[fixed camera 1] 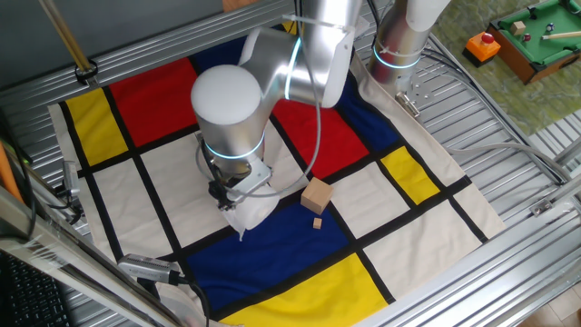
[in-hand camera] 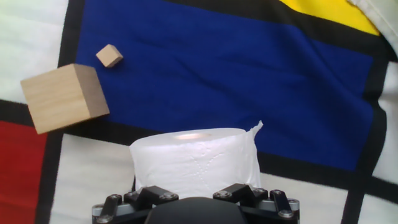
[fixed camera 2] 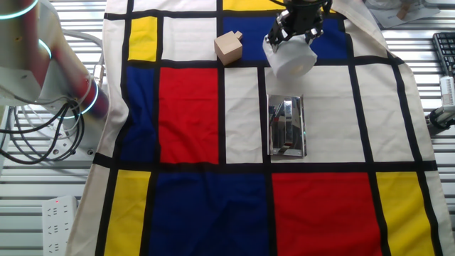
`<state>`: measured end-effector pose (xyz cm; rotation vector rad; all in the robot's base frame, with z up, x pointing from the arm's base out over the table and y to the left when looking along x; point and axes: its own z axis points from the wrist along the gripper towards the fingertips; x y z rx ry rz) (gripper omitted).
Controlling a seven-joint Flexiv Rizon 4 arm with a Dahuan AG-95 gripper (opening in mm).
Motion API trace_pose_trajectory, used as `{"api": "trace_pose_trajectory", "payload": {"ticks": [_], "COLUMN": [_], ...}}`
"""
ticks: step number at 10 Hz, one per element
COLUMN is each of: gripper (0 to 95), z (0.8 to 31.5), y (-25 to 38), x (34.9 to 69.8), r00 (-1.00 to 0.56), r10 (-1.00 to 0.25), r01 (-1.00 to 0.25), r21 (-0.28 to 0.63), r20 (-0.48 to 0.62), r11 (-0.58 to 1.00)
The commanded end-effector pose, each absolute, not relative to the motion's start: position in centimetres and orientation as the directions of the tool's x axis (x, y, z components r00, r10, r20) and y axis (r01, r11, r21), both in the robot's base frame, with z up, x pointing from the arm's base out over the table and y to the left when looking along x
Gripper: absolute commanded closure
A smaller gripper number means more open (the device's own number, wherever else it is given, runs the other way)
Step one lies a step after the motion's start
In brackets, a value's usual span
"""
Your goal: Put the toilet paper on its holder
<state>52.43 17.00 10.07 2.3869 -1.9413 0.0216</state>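
Checkered cloth [fixed camera 2: 192,107] covers the slatted metal table [fixed camera 1: 508,136]; fingers [fixed camera 2: 293,32] apparently clamp the toilet paper [fixed camera 2: 293,58].

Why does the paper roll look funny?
A torn flap sticks out loose from the toilet paper, at its upper right edge in the hand view. The gripper holds the roll; nothing else looks odd.

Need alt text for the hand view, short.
The claw holds a white toilet paper roll above a cloth of blue, white, red and yellow blocks. A large wooden cube and a small one lie at upper left.
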Motion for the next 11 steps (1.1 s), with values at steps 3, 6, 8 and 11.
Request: {"api": "trace_pose_trajectory", "payload": {"ticks": [3, 6, 8, 11], "gripper": [95.0, 95.0, 95.0, 95.0], "z": [10.8, 11.0, 10.9, 10.5], "y": [15.6, 14.4, 13.8, 13.4], "x": [51.9, 51.6, 51.6, 51.7], "r00": [0.141, 0.089, 0.074, 0.063], "r10": [-0.989, -0.995, -0.997, -0.997], "r01": [-0.989, -0.995, -0.997, -0.997], "r21": [0.041, 0.038, 0.038, 0.039], "r20": [0.046, 0.041, 0.037, 0.036], "r11": [-0.139, -0.087, -0.072, -0.061]}}
